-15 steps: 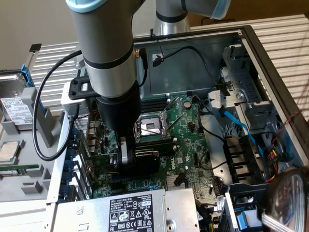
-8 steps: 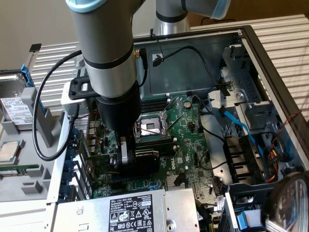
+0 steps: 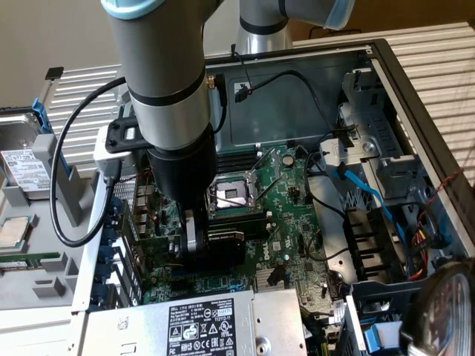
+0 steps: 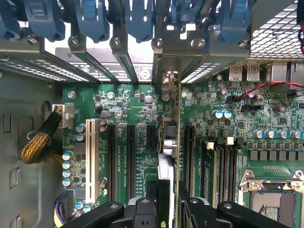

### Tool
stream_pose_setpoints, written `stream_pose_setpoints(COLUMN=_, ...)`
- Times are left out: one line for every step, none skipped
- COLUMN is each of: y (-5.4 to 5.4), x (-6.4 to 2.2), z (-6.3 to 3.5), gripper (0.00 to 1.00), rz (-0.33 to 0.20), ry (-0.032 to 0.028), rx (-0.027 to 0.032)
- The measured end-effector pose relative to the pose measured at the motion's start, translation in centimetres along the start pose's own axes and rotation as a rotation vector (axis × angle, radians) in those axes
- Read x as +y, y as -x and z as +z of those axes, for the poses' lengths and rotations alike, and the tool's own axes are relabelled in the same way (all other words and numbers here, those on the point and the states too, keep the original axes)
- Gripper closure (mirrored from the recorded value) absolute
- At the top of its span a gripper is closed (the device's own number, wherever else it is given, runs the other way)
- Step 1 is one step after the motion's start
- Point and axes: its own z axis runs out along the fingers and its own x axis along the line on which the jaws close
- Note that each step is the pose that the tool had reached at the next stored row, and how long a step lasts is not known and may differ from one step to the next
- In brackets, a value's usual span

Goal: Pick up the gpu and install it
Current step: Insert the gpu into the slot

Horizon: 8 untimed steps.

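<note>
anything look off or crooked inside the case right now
Nothing stands out as damaged or askew. The gripper holds the gpu edge-on over the motherboard; in the wrist view the card runs parallel to the expansion slots. The empty CPU socket is uncovered.

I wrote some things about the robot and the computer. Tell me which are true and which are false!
1. The claw is holding the gpu. True.
2. The gpu is lying flat outside the computer case. False: it stands on edge over the green motherboard, inside the case.
3. The square processor socket is empty. True.
4. The blue cable is in the claw. False: it runs along the case on the exterior view's right, away from the claw.
5. The gpu's metal end points toward the row of blue slot clips. True, as the wrist view shows.
</note>
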Motion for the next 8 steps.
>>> stream_pose_setpoints(y=0.00, x=0.04, z=0.02, gripper=0.73, rz=0.000, ry=-0.0011, rx=0.0000)
stream_pose_setpoints(y=0.00, x=0.07, z=0.04, gripper=0.73, rz=0.000, ry=-0.0022, rx=-0.0001)
stream_pose_setpoints(y=0.00, x=0.10, z=0.06, gripper=0.73, rz=0.000, ry=-0.0032, rx=-0.0001)
stream_pose_setpoints(y=0.00, x=0.15, z=0.12, gripper=0.73, rz=0.000, ry=-0.0051, rx=-0.0006)
stream_pose_setpoints(y=0.00, x=0.17, z=0.13, gripper=0.73, rz=0.000, ry=-0.0060, rx=-0.0005)
stream_pose_setpoints(y=0.00, x=0.17, z=0.12, gripper=0.73, rz=0.000, ry=-0.0059, rx=-0.0004)
stream_pose_setpoints(y=0.00, x=0.17, z=0.12, gripper=0.73, rz=0.000, ry=-0.0059, rx=-0.0004)
stream_pose_setpoints(y=-0.01, x=0.17, z=0.11, gripper=0.73, rz=0.000, ry=-0.0058, rx=-0.0003)
